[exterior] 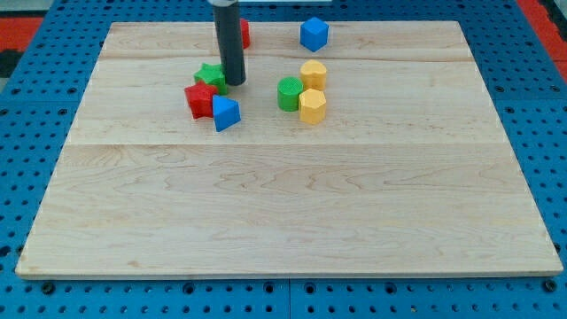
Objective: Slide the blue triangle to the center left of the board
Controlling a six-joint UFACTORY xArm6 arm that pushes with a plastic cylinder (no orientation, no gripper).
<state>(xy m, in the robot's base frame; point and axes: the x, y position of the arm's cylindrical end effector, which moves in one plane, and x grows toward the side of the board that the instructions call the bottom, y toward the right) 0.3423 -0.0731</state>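
Nearest the camera sits the blue triangle (226, 113), touching a red block (200, 99) on the desk (283, 213) — upper left of middle. My tip (235, 83) rests just behind it, beside a green block (211, 76). No gripper shows — just a rod. Another red piece (244, 34), probably a block, hides behind it.

Single view, high and angled down, facing the whole board (292, 213), moderately near

The wooden table (292, 204) carries, toward the frame's upper middle, a red block (200, 99), green block (211, 76), blue triangle (226, 113), green cylinder (289, 93), two yellow blocks (313, 74) (312, 105), and a blue block (314, 34) near the top edge.
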